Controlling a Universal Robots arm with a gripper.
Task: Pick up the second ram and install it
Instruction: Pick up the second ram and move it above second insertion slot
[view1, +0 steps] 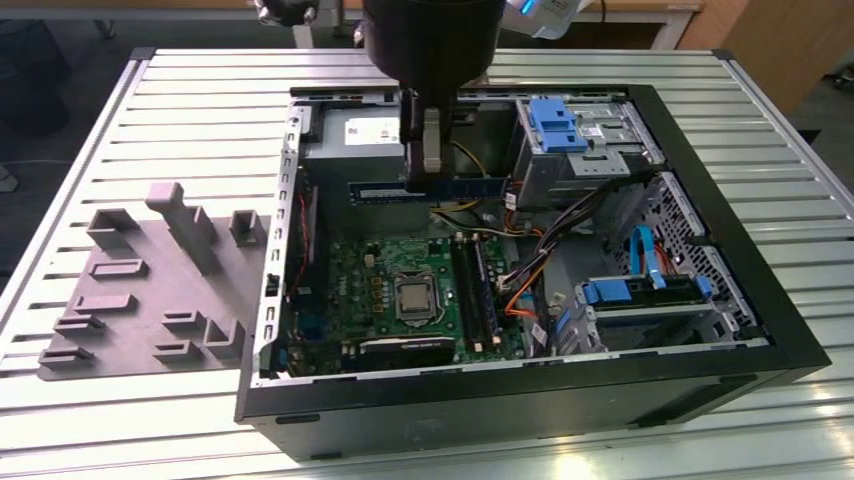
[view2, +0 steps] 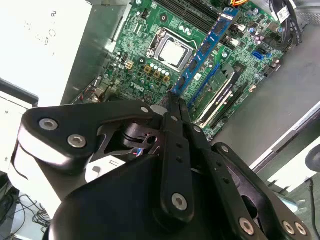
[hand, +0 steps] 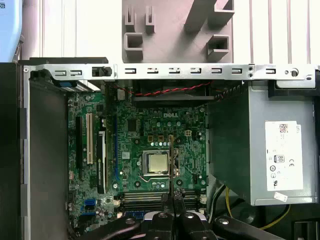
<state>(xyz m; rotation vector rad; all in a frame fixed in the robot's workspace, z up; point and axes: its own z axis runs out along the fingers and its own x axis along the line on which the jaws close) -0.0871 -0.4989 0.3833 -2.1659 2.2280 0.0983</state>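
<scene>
Blue-faced with a dark row of chips, the second ram (view1: 467, 188) hangs in the gripper (view1: 424, 185), whose fingers are closed flat against its two faces about midway along its length. That central pinch looks chosen for balance: the stick sits level, an equal span reaches out to either side of the fingers, and both ends are free for the end clips. It is carried on edge, which probably keeps the contact edge facing the green motherboard (hand: 135, 140) beneath the gripper.

In the first wrist view the stick shows as a thin line running out from the fingertips past the processor socket (hand: 156, 162). The black slot rails (view1: 470, 280) lie below the gripper, beside that socket. The stick's length runs across them rather than along them, so as held it is not lined up with a slot. It hangs well above the board, clear of the cables (view1: 534, 270) and the power supply (hand: 260, 145), and is not yet seated. The grey tray (view1: 147, 290) lies outside the case (view1: 534, 400), off to the gripper's side.
</scene>
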